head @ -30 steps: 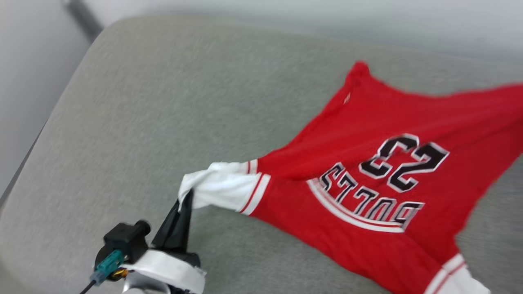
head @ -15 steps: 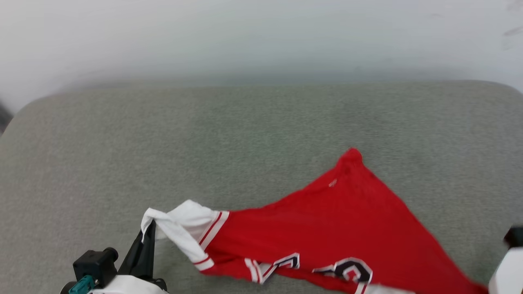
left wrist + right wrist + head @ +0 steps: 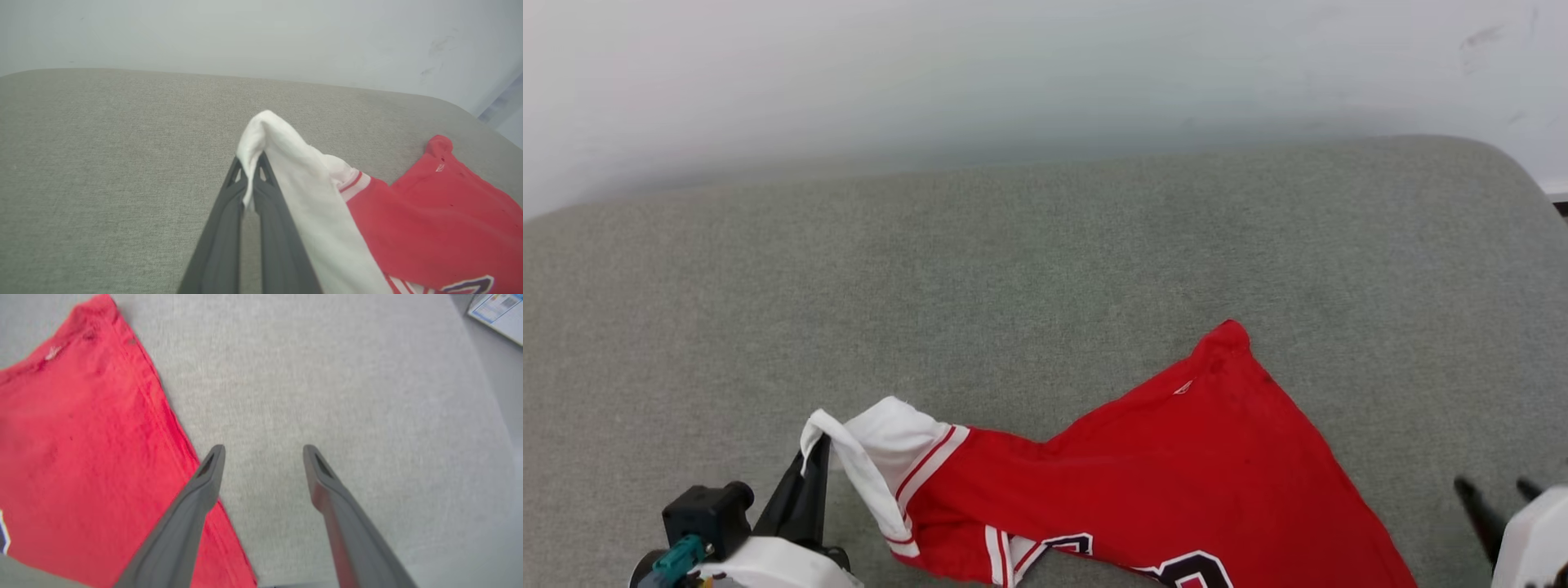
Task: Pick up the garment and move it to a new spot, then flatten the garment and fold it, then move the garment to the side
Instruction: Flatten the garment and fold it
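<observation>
right end effector (image 3: 263, 451) just spread, garment (image 3: 1176, 474) on grey cushion (image 3: 1013, 269)

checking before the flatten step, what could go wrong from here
1. The left gripper pinches just the white sleeve tip; a pull may slip it free.
2. The right gripper is open over bare grey cushion, so one-sided pulling could bunch the red jersey.

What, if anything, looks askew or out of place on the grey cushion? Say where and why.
The red jersey lies askew: its white sleeve is lifted off the grey cushion, pinched in the shut left gripper, and the body is pulled into a crooked wedge. The right gripper is open by its edge, holding nothing.
</observation>
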You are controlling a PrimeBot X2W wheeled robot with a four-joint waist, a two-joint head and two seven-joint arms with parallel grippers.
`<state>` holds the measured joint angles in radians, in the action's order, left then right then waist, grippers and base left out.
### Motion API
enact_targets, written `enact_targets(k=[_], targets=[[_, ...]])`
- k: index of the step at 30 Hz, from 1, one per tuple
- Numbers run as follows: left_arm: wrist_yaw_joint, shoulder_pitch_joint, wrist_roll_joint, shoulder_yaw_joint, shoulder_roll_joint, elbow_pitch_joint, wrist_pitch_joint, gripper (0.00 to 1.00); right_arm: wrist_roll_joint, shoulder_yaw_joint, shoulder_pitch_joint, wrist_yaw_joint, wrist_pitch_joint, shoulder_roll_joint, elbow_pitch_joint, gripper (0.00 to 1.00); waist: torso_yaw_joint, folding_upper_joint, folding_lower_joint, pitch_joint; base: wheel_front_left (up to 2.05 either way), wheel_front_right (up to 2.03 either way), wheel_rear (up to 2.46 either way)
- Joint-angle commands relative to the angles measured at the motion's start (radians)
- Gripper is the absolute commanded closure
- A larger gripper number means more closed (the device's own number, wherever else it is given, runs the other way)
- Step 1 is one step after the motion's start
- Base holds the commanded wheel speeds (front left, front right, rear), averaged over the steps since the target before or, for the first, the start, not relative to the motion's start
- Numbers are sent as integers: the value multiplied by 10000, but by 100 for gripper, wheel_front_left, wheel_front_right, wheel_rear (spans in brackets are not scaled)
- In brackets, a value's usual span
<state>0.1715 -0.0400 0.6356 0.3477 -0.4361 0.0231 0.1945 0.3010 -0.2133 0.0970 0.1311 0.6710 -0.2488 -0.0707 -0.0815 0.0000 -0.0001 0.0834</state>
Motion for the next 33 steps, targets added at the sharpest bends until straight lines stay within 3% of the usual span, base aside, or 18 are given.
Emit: enact_targets(k=[1,6,10,22,28,33], targets=[[-26,167,-77,-15,-58,-31,-21,100,-68,-66,-226,-7,-375,82,118,0,91,0,1,155,0,0,0],[-91,549,-140,16,-93,-250,-41,100,-91,87,-1359,-5,-2352,311,757,0,366,0,1,682,0,0,0],[-125,959,-228,32,-115,-552,-54,100,506,587,-2344,-5,-2653,223,1145,0,640,0,1,1298,0,0,0],[-411,1998,-471,398,123,-904,28,100,1544,2467,-4902,-5,1597,-703,1674,0,1452,0,1,2635,0,0,0],[-562,2345,-508,549,281,-783,129,100,1467,3233,-5785,-5,2303,-855,2407,0,1747,0,1,2997,0,0,0],[-707,2508,-493,695,401,-616,195,100,1677,3617,-5630,-5,3129,-716,3636,0,1948,0,1,3052,0,0,0]])
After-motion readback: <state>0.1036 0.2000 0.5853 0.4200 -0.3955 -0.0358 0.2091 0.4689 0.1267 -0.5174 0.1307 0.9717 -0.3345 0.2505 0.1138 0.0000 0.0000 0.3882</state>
